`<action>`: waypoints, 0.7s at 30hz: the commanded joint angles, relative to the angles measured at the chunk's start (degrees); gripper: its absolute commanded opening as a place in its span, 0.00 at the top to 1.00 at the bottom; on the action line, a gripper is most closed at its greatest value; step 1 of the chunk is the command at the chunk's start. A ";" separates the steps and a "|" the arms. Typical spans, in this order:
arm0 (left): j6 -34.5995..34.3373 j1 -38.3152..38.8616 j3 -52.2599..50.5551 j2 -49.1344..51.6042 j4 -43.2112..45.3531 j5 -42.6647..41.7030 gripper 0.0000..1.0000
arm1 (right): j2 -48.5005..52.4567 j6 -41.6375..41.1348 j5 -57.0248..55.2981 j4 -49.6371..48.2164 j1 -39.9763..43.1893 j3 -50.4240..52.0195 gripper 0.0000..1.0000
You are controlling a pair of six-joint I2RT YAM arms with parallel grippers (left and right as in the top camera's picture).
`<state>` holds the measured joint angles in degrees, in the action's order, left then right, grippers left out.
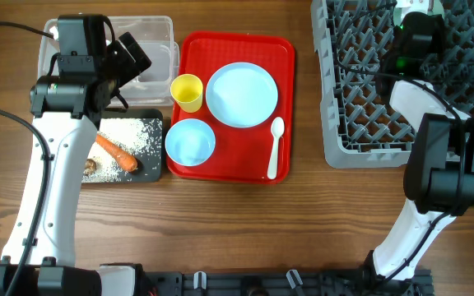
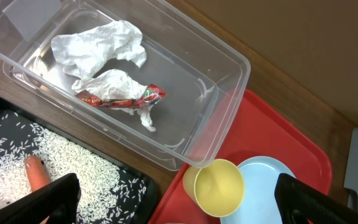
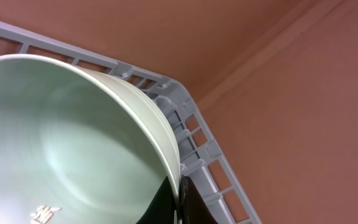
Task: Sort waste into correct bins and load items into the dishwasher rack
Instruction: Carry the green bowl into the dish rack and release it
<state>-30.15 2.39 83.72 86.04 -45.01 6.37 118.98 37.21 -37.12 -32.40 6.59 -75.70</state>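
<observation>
My right gripper [image 3: 179, 200] is shut on the rim of the pale green bowl [image 3: 55, 143], holding it tilted at the far corner of the grey dishwasher rack [image 1: 360, 99]. My left gripper [image 2: 182, 205] hangs open over the near corner of the clear tub [image 2: 229, 93], empty. In the tub lie the crumpled napkin [image 2: 98, 46] and the red wrapper [image 2: 120, 96]. The black tray [image 1: 151, 168] holds rice [image 1: 134, 136], the carrot piece [image 1: 115, 152] and a brown scrap [image 1: 90, 167]. The yellow cup [image 1: 187, 90], blue plate [image 1: 242, 94], blue bowl [image 1: 190, 141] and white spoon [image 1: 275, 148] sit on the red tray [image 1: 282, 49].
The red tray lies between the bins on the left and the rack on the right. Rows of upright pegs fill the rack. Bare wooden table [image 1: 237, 230] runs along the near side, where both arm bases stand.
</observation>
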 commanded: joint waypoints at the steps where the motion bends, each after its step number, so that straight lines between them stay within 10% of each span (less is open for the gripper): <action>1: -0.35 -0.37 -0.09 0.02 -0.04 0.57 0.00 | 1.79 0.07 0.31 0.66 -0.04 -0.74 0.96; 16: -0.35 -0.37 -0.09 0.02 -0.04 0.57 0.00 | 1.79 -7.21 3.93 13.18 -3.96 -0.74 0.95; 21: -0.35 -0.37 -0.09 0.02 -0.04 0.57 0.00 | 1.79 -7.19 3.89 16.74 -5.95 -0.74 0.64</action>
<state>-30.15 2.39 83.72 86.04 -45.01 6.37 119.07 30.79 -34.48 -17.26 2.81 -76.97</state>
